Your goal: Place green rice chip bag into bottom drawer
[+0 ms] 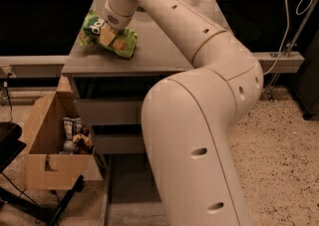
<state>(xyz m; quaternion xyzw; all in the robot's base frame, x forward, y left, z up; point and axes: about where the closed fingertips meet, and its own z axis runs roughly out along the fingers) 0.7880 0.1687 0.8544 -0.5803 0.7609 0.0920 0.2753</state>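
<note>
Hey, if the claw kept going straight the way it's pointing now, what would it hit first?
The claw grips the bag over the left side of the cabinet top. Pushed on down and leftward, it would probably press the bag onto that top near its left edge; depth is unclear.

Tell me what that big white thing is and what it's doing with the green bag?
That big white thing is a robot's arm. There is one camera, and it looks down along the arm from above. At the arm's far end is a claw, up on top of a grey cabinet, and it is pinching a green chip bag. On the left beside the cabinet sits a cardboard box with snack packets inside. Low down, a drawer is pulled open.
</note>
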